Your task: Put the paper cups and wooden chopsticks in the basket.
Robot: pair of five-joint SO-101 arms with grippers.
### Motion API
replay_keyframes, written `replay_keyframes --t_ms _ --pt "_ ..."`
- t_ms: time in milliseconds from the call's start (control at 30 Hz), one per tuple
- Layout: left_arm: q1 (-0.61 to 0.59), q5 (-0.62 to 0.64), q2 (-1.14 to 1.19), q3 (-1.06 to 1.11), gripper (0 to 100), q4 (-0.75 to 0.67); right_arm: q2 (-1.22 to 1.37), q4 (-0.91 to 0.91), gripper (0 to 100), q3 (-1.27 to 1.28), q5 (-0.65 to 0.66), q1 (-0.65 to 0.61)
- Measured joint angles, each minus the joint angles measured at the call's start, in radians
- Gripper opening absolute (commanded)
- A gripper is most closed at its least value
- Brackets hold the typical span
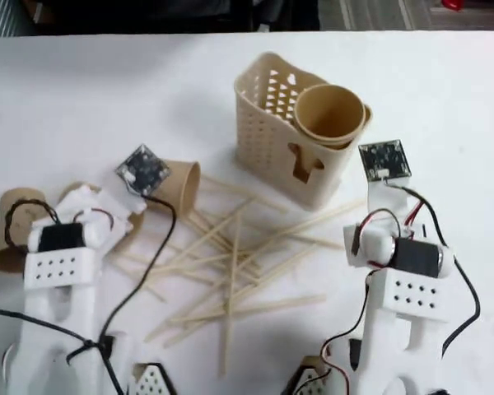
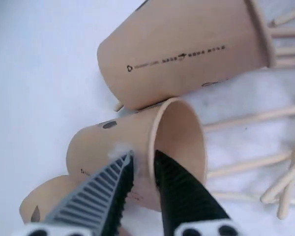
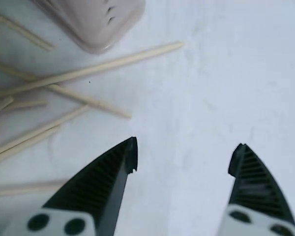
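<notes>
Pinches the rim of a lying paper cup (image 2: pixel 118 142) with the left gripper (image 2: pixel 143 158), near and on the left side: one finger inside the mouth, one outside, almost closed, with just the thin wall between. Seems to touch a second cup (image 2: pixel 187 54) lying just beyond, with a third cup (image 2: pixel 44 201) just beside its bottom end.

Hangs the right gripper (image 3: pixel 186 150) wide open, holding nothing, over the bare table (image 1: pixel 82 99) just right of the basket (image 1: pixel 267 140). Already has a fourth cup (image 1: pixel 329 113) inside the basket, far and in the middle. Has the wooden chopsticks (image 1: pixel 230 255) spread out between the two arms.

Could go wrong in a few ways:
- Might squash the soft rim if squeezed too hard.
- Might let the cup swing and slip out, held by only one thin edge.
- Might drag or roll the two cups next to it when lifting.
- Might brush the chopsticks on the way across.
- Might bump the fourth cup and tip back out of the basket.
</notes>
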Motion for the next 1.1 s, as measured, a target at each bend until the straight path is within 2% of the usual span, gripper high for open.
replay_keyframes --t_ms 167,367,467,633,800,1000,1100 --pt "-0.003 -0.003 -0.046 0.002 2 0.012 0.009 -0.026 29.7 0.020 0.000 0.000" --pt "-0.002 -0.002 -0.287 -0.023 2 0.187 0.011 -0.026 29.7 0.020 -0.020 0.000" --pt "-0.002 0.009 -0.416 -0.117 2 0.299 0.011 -0.026 29.7 0.020 -0.041 0.000" --pt "0.014 0.123 -0.505 -0.324 2 0.396 0.011 -0.026 29.7 0.020 -0.044 0.006" --pt "0.152 0.241 -0.483 -0.506 2 0.411 0.011 -0.071 29.7 0.020 -0.081 0.069" --pt "0.422 0.359 -0.330 -0.753 2 0.411 0.011 -0.100 29.3 0.029 -0.133 0.124" --pt "0.557 0.405 -0.212 -0.896 2 0.411 0.011 -0.133 21.2 0.060 -0.133 0.129"
